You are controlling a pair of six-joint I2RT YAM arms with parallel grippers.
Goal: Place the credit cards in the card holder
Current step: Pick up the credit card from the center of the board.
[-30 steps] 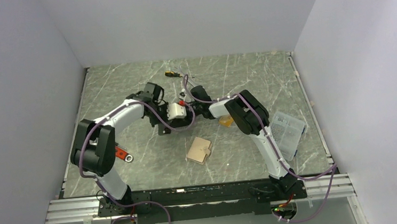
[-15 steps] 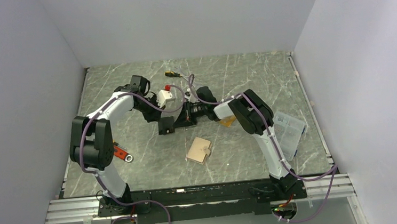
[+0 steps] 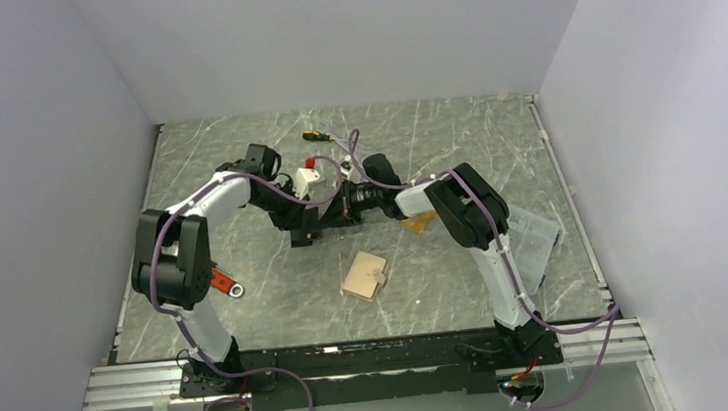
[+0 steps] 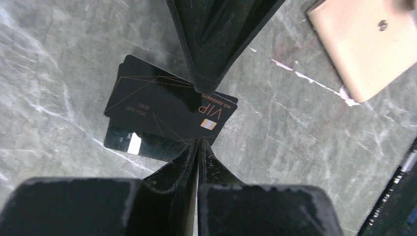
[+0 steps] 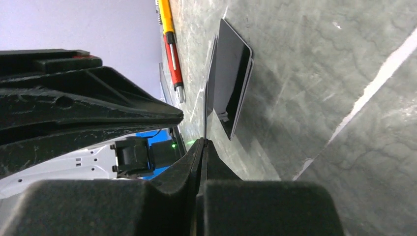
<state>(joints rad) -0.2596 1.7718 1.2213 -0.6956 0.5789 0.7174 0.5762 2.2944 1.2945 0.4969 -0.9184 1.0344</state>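
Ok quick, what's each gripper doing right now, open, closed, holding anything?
Left gripper: jaws all but shut, nothing between them, tips at the black card edge.
Right gripper: shut on the black card.

The white-and-black left arm (image 3: 227, 192) has turned its wrist beside the right claw (image 5: 203, 140), near the middle of the grey marbled desk (image 3: 452, 130). The right arm (image 3: 469, 212) has shifted its elbow slightly rightward, covering more of the clear plastic box (image 3: 538, 241).

The left arm (image 3: 212, 196) and right arm (image 3: 466, 209) reach inward over the black card (image 4: 162, 105). The right end effector (image 5: 203, 141) pinches one card edge, fingers closed. The left end effector (image 4: 197, 142) hovers just above the opposite edge, fingers nearly together.
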